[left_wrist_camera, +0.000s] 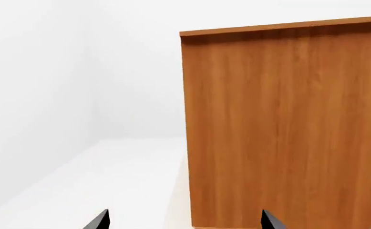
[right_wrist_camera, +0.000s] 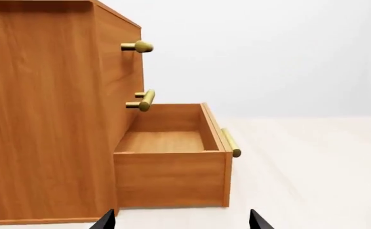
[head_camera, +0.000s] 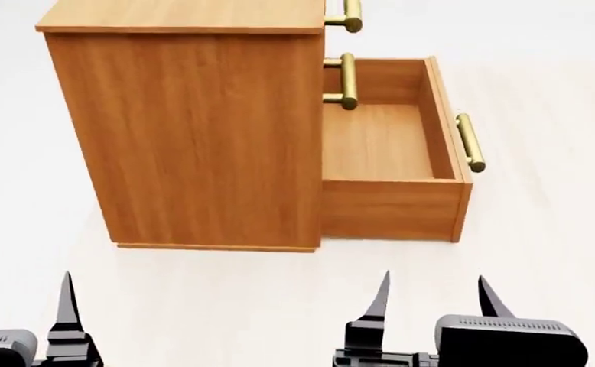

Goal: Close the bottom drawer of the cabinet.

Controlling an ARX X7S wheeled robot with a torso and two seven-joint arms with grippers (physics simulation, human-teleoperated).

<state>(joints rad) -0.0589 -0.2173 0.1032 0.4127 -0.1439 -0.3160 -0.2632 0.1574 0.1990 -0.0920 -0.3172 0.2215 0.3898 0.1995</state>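
The cabinet is a big orange-brown wood box standing on the floor, and I see its side panel. The bottom drawer is pulled far out to the right and is empty, with its brass bar handle on the front. It also shows in the right wrist view. My right gripper is open and empty, low in front of the drawer's side and apart from it. My left gripper is open and empty, facing the cabinet's side. One of its fingers shows in the head view.
The two upper drawers are shut, and their brass handles stick out above the open drawer. A pale floor lies all round. White walls stand behind the cabinet.
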